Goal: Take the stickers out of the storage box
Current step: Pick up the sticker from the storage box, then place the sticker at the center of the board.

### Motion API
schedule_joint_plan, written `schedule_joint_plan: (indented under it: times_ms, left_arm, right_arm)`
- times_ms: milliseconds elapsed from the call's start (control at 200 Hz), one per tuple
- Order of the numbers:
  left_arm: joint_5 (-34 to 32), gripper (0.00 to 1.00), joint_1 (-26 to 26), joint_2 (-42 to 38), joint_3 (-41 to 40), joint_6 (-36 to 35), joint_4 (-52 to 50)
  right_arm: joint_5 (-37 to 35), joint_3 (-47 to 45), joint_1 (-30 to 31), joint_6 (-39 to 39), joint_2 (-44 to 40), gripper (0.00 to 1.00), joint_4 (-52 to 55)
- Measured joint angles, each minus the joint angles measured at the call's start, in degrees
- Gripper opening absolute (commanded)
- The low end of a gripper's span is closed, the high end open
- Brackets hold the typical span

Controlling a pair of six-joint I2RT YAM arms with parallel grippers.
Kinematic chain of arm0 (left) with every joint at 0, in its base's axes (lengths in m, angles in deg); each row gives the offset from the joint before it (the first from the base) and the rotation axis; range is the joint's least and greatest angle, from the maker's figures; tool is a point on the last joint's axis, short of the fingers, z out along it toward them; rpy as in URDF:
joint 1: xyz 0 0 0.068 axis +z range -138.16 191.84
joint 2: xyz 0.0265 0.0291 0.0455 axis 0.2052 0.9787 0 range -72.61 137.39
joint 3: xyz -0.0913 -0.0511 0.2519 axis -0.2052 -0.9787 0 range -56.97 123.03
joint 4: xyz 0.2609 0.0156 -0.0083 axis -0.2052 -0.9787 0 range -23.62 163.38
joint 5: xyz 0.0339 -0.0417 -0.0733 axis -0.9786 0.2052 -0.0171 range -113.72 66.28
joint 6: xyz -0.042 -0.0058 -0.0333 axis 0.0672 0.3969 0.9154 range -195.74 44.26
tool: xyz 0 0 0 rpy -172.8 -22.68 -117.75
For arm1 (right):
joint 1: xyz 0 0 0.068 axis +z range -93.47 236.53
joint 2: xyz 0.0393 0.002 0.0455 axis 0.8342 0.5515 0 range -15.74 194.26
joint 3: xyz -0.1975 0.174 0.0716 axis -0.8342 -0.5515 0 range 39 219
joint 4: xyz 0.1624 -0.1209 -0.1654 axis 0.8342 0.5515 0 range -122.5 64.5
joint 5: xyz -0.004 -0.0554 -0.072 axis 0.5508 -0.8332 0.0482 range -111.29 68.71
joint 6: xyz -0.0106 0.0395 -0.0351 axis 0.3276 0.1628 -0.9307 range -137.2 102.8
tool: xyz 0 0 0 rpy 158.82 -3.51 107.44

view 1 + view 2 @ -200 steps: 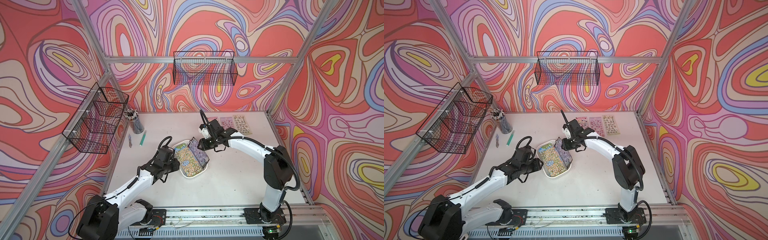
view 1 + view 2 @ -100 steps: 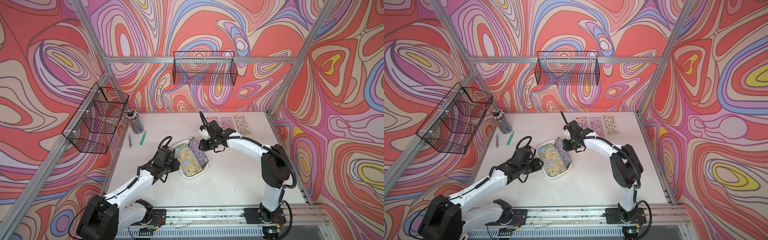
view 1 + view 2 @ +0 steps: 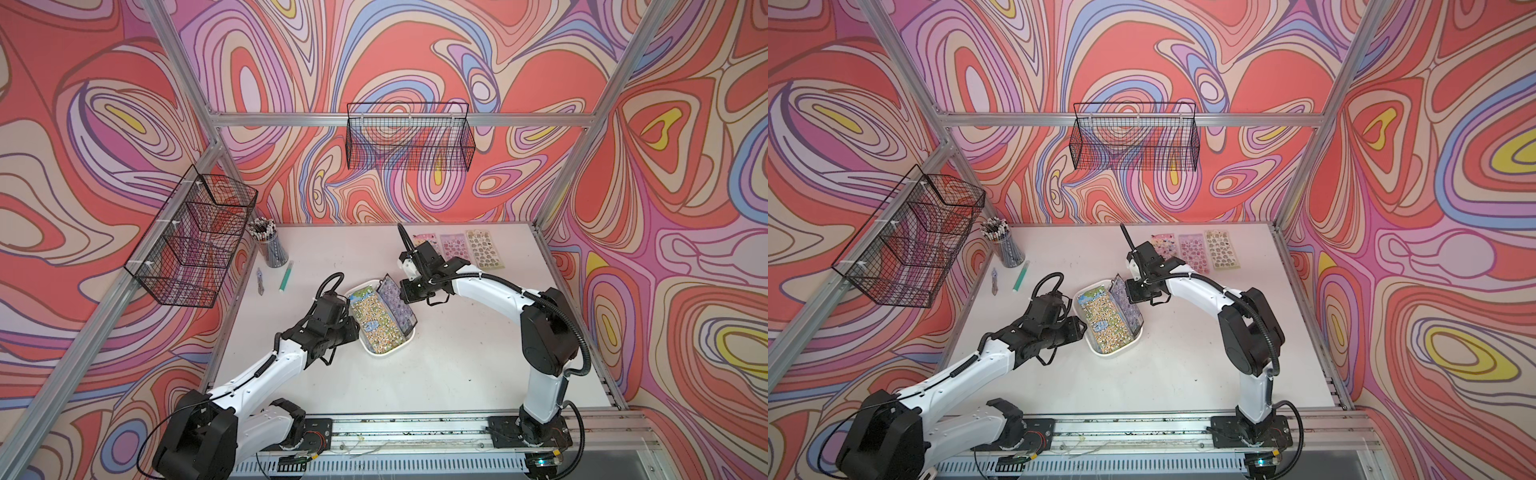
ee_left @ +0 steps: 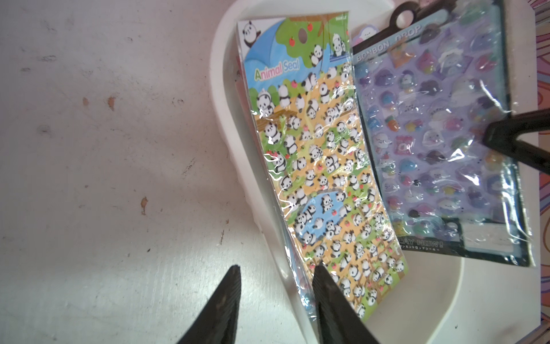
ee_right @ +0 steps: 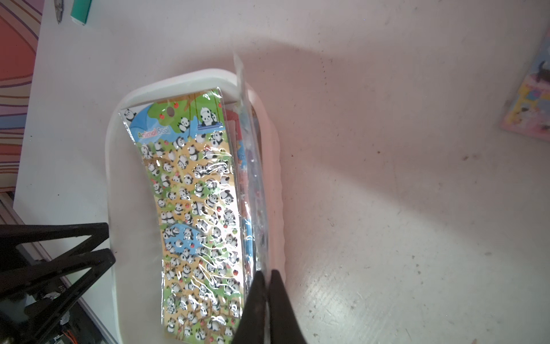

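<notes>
The white storage box point(image 3: 387, 352) point(image 3: 1109, 353) lies mid-table with stickers in it. A panda sheet point(image 3: 376, 322) point(image 4: 321, 166) point(image 5: 196, 208) lies on top. A purple sheet point(image 3: 397, 305) point(image 3: 1128, 306) point(image 4: 431, 143) stands tilted up along the box's right wall, edge-on in the right wrist view. My right gripper point(image 5: 267, 272) point(image 3: 405, 296) is shut on this sheet's edge. My left gripper point(image 4: 277, 268) point(image 3: 354, 329) is open at the box's left side, one finger outside the wall point(image 4: 221, 89), one inside on the panda sheet. Three sticker sheets point(image 3: 453, 249) lie on the table at the back right.
A cup of pencils point(image 3: 270, 248), a green pen point(image 3: 285, 275) and a small metal tool point(image 3: 259, 281) sit at the back left. Black wire baskets hang on the left wall point(image 3: 195, 237) and the back wall point(image 3: 409, 137).
My right gripper's jaws have closed onto the purple sheet's edge, and that arm has shifted slightly toward the box. The left arm has not moved.
</notes>
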Motion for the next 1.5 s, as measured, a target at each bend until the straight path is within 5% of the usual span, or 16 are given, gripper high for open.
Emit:
schedule_joint_plan:
  times_ms: [511, 1051, 1497]
  left_arm:
    - [0.0, 0.44, 0.0, 0.0, 0.0, 0.0, 0.0]
    - [-0.5, 0.44, -0.1, 0.0, 0.7, -0.9, -0.8]
    - [-1.0, 0.44, -0.3, 1.1, 1.0, -1.4, -1.4]
  right_arm:
    - [11.9, -0.6, -14.8, 3.3, -9.8, 0.0, -5.6]
    - [20.1, 15.8, -18.7, 7.1, 15.0, 0.0, -11.9]
    - [20.9, 24.4, -19.8, 8.8, 27.3, 0.0, -13.9]
